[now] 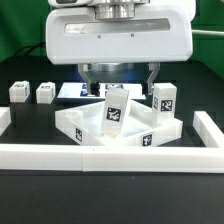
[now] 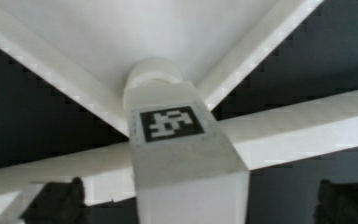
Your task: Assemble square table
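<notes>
Exterior view: the square table top point(image 1: 72, 122) lay turned cornerwise just behind the long border wall point(image 1: 110, 156), with bare dark table point(image 1: 30, 130) open at either side. The arm hung straight down over its near corner, the gripper point(image 1: 120, 78) spread wide and holding nothing. An upright tagged leg point(image 1: 117, 108) stood on the top directly beneath the gripper, the fingertips point(image 2: 51, 198) apart from it on each side.

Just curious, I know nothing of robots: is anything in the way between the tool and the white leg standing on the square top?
Nothing visible is in the way. The open tool hangs directly above the leg, which stands on the square top. Only air lies between them.
</notes>
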Robot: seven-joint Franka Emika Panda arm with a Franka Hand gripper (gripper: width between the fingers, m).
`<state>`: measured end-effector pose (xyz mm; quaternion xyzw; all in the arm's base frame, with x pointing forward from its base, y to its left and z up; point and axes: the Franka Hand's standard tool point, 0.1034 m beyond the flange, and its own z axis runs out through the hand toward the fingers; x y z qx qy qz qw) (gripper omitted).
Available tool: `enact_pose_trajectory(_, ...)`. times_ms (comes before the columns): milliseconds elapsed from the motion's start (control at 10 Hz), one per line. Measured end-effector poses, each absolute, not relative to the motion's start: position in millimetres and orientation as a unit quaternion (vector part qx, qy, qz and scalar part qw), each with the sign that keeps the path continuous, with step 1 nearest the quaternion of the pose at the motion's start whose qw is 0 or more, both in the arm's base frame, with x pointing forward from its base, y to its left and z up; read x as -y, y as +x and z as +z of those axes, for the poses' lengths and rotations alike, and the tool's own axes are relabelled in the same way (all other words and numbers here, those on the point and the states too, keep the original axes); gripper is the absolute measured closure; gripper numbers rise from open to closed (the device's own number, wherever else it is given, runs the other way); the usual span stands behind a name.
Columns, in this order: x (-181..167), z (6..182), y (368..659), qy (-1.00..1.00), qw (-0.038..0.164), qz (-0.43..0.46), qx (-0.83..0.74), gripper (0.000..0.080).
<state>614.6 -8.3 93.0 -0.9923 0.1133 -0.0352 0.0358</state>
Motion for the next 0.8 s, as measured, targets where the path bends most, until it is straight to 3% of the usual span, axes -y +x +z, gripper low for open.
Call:
enact_pose_trajectory(600,2.4,82.6,622.2,-0.993,0.037,0.005,-0.111,0.0180)
enact_pose_trajectory(800,2.5,82.3,621.9,-0.993,0.037,0.005,-0.110,0.0508)
